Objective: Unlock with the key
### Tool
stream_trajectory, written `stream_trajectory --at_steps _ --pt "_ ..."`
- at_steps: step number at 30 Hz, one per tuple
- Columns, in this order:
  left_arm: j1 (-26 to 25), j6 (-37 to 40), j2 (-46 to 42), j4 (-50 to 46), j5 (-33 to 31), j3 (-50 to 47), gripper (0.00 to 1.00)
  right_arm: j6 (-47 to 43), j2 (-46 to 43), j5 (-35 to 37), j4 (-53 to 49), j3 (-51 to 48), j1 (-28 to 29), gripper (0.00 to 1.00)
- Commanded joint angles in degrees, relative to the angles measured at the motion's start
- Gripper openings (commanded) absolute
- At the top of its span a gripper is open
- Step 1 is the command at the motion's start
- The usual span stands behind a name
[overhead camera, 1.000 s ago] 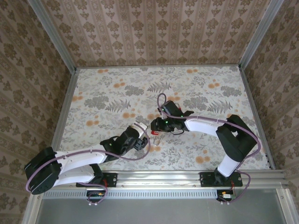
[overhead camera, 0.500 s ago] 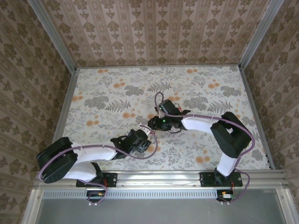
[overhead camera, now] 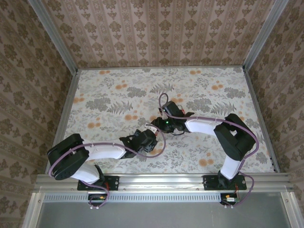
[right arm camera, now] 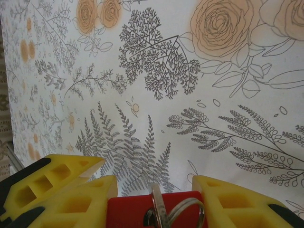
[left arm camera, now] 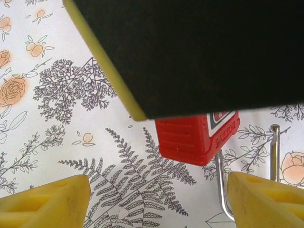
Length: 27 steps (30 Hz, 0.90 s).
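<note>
Padlock (left arm camera: 197, 137), red: held above the floral worktop (right arm camera: 213, 71) near its middle, clamped between the yellow fingers of the right pincer (right arm camera: 154, 199). Key (right arm camera: 156, 205) with ring seated in its body. Steel shackle (left arm camera: 221, 187) extends toward the left pincer (left arm camera: 156, 199) — fingers wide apart, holding nothing.

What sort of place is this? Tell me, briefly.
Probably a purpose-built robot test booth, not a room: wallpapered panels set in aluminium framing, a floral table, and two arms bolted to a rail.
</note>
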Motion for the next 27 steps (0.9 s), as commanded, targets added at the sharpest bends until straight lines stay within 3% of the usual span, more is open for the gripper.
stream_trajectory --at_steps 1,15,27 --pt "-0.50 -0.79 1.88 -2.19 -0.34 0.65 0.77 2.33 0.92 -0.39 2.95 -0.16 0.00 0.27" --pt "-0.41 -1.73 5.41 -2.83 1.57 1.08 0.78 4.23 2.56 -0.13 4.30 -0.70 -0.05 0.30" --pt "-0.41 -1.04 7.62 -5.71 0.43 2.92 0.77 2.05 6.47 2.15 -3.13 3.42 -0.35 0.38"
